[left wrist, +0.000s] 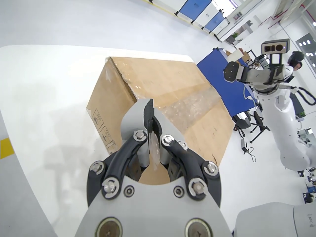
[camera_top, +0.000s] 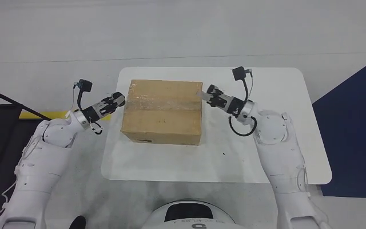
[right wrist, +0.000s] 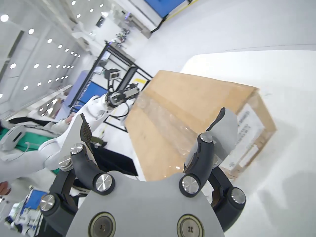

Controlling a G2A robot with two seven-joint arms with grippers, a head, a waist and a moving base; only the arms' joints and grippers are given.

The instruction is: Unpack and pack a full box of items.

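Taped-shut cardboard box (camera_top: 163,111) on white bench (camera_top: 274,126), left tool (camera_top: 120,98) clenched at the box's left top edge, right tool (camera_top: 205,96) released, spread at its right edge.

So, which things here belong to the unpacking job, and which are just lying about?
For the job: brown cardboard box sealed with clear tape; left end effector, shut; right end effector, open.
Just around: white table under the box; blue panel beside it.

Black handling pictograms (left wrist: 101,127) stood on a side panel of the cardboard box (left wrist: 177,87), left of centre in the left wrist view. A white label (right wrist: 247,134) covered its end face, the print too small to read.
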